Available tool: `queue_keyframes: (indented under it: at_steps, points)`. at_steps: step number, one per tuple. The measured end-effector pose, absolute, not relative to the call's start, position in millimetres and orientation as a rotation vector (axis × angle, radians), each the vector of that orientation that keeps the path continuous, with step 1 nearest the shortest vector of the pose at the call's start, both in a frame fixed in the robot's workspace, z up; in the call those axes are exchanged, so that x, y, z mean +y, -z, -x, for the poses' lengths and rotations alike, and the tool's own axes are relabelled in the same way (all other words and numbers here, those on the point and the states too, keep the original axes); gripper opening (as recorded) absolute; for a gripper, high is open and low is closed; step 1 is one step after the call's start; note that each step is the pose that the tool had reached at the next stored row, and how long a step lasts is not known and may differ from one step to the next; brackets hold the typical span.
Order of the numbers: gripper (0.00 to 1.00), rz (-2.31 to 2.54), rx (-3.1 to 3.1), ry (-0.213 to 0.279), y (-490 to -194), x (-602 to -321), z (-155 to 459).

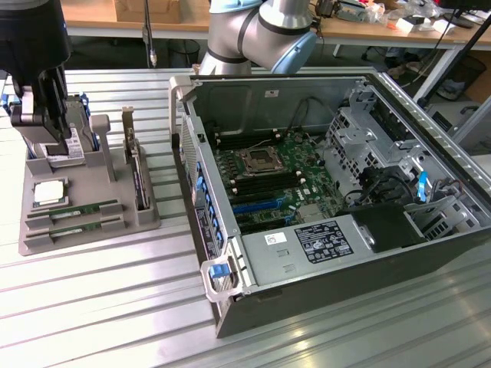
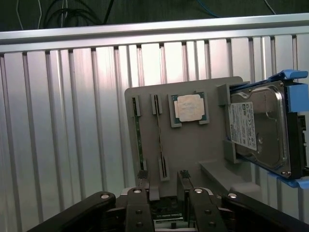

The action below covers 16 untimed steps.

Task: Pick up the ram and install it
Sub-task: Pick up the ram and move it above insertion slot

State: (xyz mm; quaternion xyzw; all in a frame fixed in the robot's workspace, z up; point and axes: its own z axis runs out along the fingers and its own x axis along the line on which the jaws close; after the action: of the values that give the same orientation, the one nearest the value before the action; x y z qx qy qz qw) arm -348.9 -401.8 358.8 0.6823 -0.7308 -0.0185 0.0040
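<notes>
Ram lies clear above; card stands beside.

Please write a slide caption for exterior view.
Open pincer over the tray holding two ram sticks, beside the opened computer.

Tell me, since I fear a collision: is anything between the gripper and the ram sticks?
Nothing visible. The open gripper hangs above the tray; both ram sticks lie uncovered in their slots, the processor beside them.

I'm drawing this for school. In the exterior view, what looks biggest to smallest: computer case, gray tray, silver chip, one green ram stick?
1. computer case
2. gray tray
3. silver chip and ram stick: too close to rank, since the stick is longer and the chip is wider.
</notes>
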Motion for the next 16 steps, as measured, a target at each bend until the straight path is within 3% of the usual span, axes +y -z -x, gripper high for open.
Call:
queue_keyframes:
  at_steps: [16]
  points:
    - [0.36,-2.137,-2.289,0.06,-348,-402,349]
